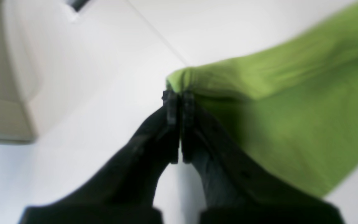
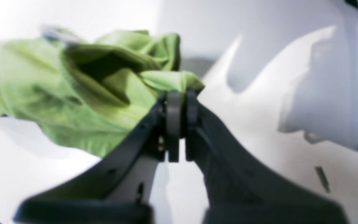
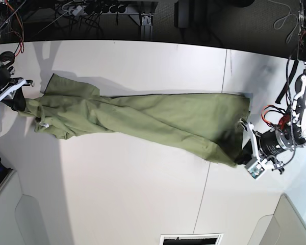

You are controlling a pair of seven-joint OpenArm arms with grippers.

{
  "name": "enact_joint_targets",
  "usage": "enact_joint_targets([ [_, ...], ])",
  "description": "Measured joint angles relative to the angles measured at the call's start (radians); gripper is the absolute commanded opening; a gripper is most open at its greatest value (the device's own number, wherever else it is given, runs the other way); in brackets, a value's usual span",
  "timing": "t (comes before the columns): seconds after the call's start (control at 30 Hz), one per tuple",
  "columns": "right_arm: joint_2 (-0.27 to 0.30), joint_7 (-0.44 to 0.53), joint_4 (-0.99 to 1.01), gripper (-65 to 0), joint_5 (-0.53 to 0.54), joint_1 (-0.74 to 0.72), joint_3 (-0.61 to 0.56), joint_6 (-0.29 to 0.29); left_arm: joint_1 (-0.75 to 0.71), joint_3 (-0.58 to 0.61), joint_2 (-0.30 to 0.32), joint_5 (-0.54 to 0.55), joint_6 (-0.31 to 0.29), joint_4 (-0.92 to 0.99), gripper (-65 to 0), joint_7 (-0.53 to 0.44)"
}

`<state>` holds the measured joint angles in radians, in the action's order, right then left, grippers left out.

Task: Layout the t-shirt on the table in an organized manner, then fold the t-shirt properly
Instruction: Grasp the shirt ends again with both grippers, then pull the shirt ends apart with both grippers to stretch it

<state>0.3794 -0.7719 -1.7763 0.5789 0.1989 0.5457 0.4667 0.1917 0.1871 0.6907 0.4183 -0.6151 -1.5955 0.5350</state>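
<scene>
You see the t-shirt (image 3: 143, 120) stretched across the table (image 3: 117, 194); the left gripper (image 1: 179, 97) and right gripper (image 2: 181, 95) each pinch one end, jaws narrow.

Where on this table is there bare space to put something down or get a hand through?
Bare: the wide white table below the t-shirt, and the strip above it. Crowded: both shirt ends, at the left gripper and the right gripper.
</scene>
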Motion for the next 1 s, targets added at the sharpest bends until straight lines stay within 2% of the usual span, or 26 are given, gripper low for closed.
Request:
enact_joint_targets([
  [0.03,0.0,-0.005,0.002,-39.9,-0.002,0.001,0.0,-0.002,-0.002,0.018,-0.004,0.002,0.0,0.009,-46.4,0.011],
  [0.07,0.0,-0.022,0.002,-36.3,-0.002,0.003,0.0,-0.002,-0.003,0.029,-0.005,0.002,0.001,0.016,-42.5,0.035],
  [0.1,0.0,-0.046,0.002,-35.8,0.001,0.003,0.0,-0.002,-0.003,0.031,-0.004,0.003,0.005,0.018,-40.6,0.06],
  [0.17,0.0,-0.076,-0.01,-35.9,0.025,0.004,0.0,-0.002,-0.002,0.027,0.0,0.007,0.032,0.018,-40.6,0.105],
  [0.4,-0.072,-0.114,-0.127,-35.9,0.143,0.058,0.001,0.095,-0.003,0.022,0.079,0.139,0.023,-0.026,-40.6,0.109],
  [0.53,-0.146,-0.122,-0.176,-35.9,0.134,0.154,0.0,0.095,-0.007,0.021,0.101,0.138,0.023,-0.028,-40.6,0.113],
  [0.63,-0.188,-0.032,-0.174,-35.9,0.038,0.192,0.0,0.094,-0.01,0.021,0.107,0.14,0.023,-0.027,-40.6,0.112],
  [0.73,-0.209,0.031,-0.134,-35.9,-0.032,0.209,0.0,0.082,-0.024,0.021,0.103,0.14,0.024,-0.026,-40.0,0.084],
  [0.8,-0.208,0.036,-0.102,-35.9,-0.064,0.207,0.0,0.076,-0.028,0.021,0.085,0.128,0.024,-0.001,-34.4,0.061],
  [0.87,-0.208,0.045,-0.09,-35.9,-0.063,0.198,0.0,0.076,-0.028,0.021,0.056,0.062,0.024,0.037,-28.7,0.001],
  [1.0,-0.209,0.055,-0.087,-35.9,-0.064,0.167,0.0,0.076,-0.028,0.021,0.01,-0.014,0.061,0.115,-28.2,-0.064],
])
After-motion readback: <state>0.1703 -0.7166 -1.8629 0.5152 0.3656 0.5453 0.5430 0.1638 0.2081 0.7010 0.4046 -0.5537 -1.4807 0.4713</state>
